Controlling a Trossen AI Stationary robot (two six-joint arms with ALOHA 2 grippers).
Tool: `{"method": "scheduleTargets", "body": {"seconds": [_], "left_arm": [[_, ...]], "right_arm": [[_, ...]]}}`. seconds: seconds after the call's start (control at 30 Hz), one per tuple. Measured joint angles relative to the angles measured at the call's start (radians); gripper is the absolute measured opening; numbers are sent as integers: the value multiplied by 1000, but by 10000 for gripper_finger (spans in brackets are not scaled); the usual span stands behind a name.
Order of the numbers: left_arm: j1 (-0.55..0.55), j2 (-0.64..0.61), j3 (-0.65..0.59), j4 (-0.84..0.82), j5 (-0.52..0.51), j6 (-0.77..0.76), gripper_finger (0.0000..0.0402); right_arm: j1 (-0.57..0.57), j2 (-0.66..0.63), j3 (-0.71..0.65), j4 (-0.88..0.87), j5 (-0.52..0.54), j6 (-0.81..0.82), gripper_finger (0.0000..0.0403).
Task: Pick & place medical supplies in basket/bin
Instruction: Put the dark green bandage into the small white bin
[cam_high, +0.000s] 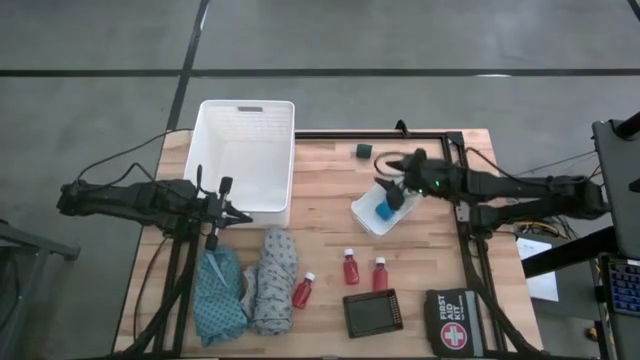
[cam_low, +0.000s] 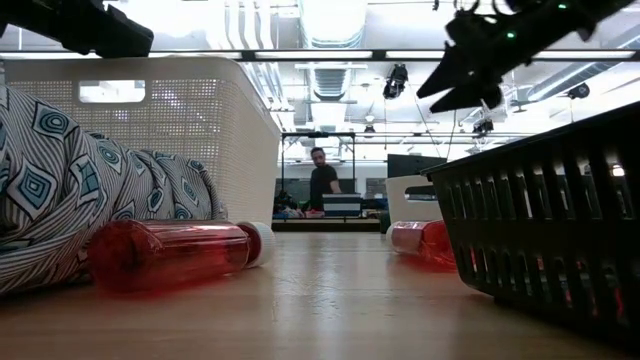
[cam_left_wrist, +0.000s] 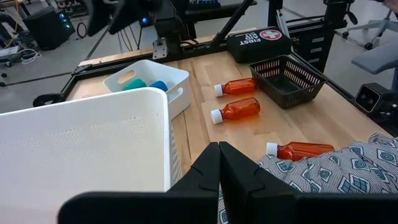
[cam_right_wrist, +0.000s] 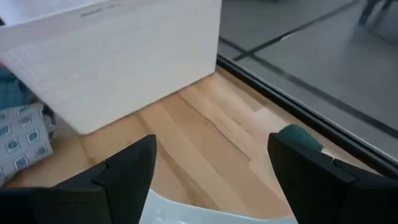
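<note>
Right gripper (cam_high: 402, 188), jaws spread, hovers above the blue piece (cam_high: 384, 212) in the small tray (cam_high: 366, 216); move toward the dark green block behind the tray apparently next; left gripper (cam_high: 240, 213) jaws pressed together.

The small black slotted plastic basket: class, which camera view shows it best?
The left wrist view: the small black slotted plastic basket shows whole and at an angle. The high view shows its outline from above; the low view only a wall; the right wrist view nothing.
</note>
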Motion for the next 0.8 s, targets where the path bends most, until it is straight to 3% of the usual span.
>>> {"method": "scheduleTargets", "body": {"seconds": [0.27, 0.37, 0.6, 0.8], "left_arm": [[0, 0, 0, 0, 0, 0, 6], [0, 0, 0, 0, 0, 0, 6], [0, 0, 0, 0, 0, 0, 6], [0, 0, 0, 0, 0, 0, 6]], "right_arm": [[-299, 221, 277, -223, -306, -51, 301], [-364, 342, 380, -318, -413, -202, 305], [-383, 612, 577, -508, -346, -554, 314], [-394, 773, 751, -634, -297, -660, 311]]}}
